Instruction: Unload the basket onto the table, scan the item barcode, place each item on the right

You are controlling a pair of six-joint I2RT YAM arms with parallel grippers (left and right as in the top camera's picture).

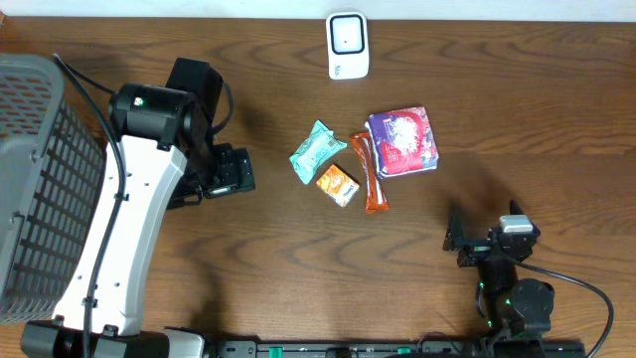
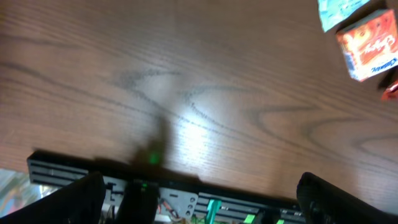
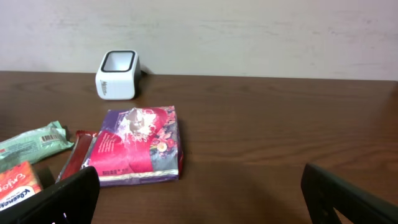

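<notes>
nothing picked up yet, folks: this is the opening step, choose and reach. the left arm (image 1: pixel 129 224) hangs over the desk (image 1: pixel 278 288), its jaws spread wide and empty, pointed straight down at bare wood. the right arm (image 1: pixel 512 283) sits low at the near right, jaws wide apart too, nothing between them.

the items lie in a tight cluster mid-desk. there's a teal packet (image 1: pixel 317 150), a small orange box (image 1: pixel 338 184) just beside it on the near side, a red bar (image 1: pixel 369 171) lying lengthwise, and a purple pouch (image 1: pixel 402 141) against the bar's right side. the scanner (image 1: pixel 348 45) stands at the far edge, window up, well apart from the cluster.

my call: next, one arm comes down on a single item. the outer ones look easiest, teal packet for the left, purple pouch for the right. the bar and box are hemmed in, so jaws closing there could nudge a neighbour. any barcode is too small to make out, so the item may need turning before it faces the window.

room to move: bare wood on both sides of the cluster, and between it and the scanner. watch the grey basket (image 1: pixel 30 189) at the left edge beside the left arm, the wall (image 3: pixel 249 31) close behind the scanner, and the black rail (image 1: pixel 378 348) along the near edge.
</notes>
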